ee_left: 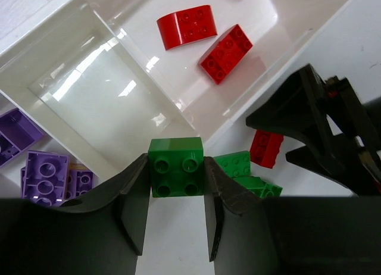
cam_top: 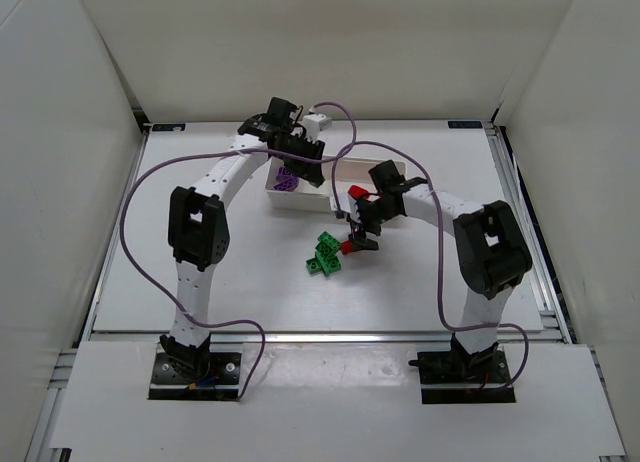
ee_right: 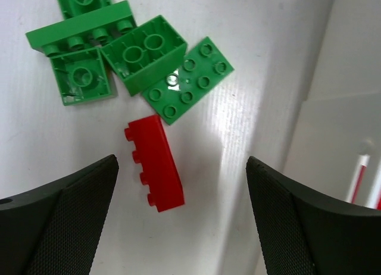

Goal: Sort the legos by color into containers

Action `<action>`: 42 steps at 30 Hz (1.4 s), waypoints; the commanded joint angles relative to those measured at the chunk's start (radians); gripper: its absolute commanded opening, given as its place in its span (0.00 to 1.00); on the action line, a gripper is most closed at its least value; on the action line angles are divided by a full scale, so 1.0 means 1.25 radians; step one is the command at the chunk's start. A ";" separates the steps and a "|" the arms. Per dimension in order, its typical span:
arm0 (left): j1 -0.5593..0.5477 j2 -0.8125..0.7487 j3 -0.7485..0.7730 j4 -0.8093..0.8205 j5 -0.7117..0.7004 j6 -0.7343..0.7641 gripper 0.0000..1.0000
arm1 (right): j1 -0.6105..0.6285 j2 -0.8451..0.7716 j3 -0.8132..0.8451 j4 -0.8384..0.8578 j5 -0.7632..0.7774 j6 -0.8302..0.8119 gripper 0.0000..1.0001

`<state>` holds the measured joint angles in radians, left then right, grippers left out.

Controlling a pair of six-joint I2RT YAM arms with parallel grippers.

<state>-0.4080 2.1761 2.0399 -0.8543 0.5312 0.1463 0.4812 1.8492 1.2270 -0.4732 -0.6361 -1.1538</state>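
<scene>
Left gripper (ee_left: 176,175) pinching sm green square studded plastic brick (ee_left: 175,161) by long white plastic tray (ee_left: 196,117); right gripper (ee_right: 182,162) spread wide over red rect. plastic brick (ee_right: 155,165).

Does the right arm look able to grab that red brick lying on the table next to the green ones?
Probably yes. The right gripper hangs open directly over the red brick, and nothing covers it, though the green bricks crowd one end.
</scene>
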 commanded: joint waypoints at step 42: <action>0.058 -0.002 0.161 0.097 -0.137 -0.013 0.82 | 0.053 -0.040 -0.053 -0.025 0.055 -0.054 0.06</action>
<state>-0.3607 2.2814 2.2208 -0.7635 0.3706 0.1524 0.5415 1.8614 1.1927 -0.4702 -0.5705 -1.2156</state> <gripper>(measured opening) 0.821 0.320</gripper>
